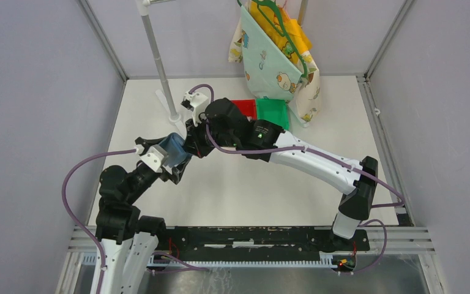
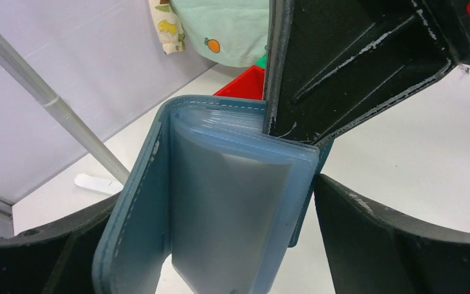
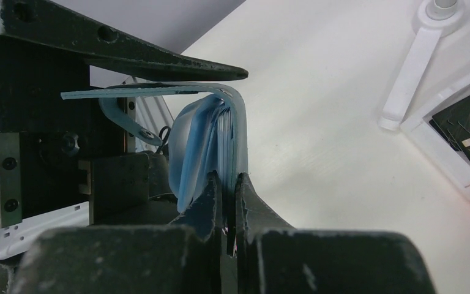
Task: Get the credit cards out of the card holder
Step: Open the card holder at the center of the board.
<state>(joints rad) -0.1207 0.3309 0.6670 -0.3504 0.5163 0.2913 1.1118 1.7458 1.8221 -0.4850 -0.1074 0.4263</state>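
Only writing: black card [image 3: 468, 131] beside the white stand's [image 1: 159, 61] foot, pale letters starting "VI", the rest unreadable. It shows in the right wrist view only. One card holder [image 1: 175, 147], open, up off the bench [image 1: 251, 184], just this side of the stand. Right end effector [image 3: 226, 179] is pinched tight on its sleeve edge. Left end effector [image 2: 220, 245] is spread fully wide with the holder between its fingers; can't tell whether it clamps. Left wrist view: no credit card shows through the front sleeve; total not countable.

white table [image 1: 251, 190]: rack foot [image 1: 172, 113] back left, red [image 1: 245, 108] & green [image 1: 272, 112] flat pieces nr it.
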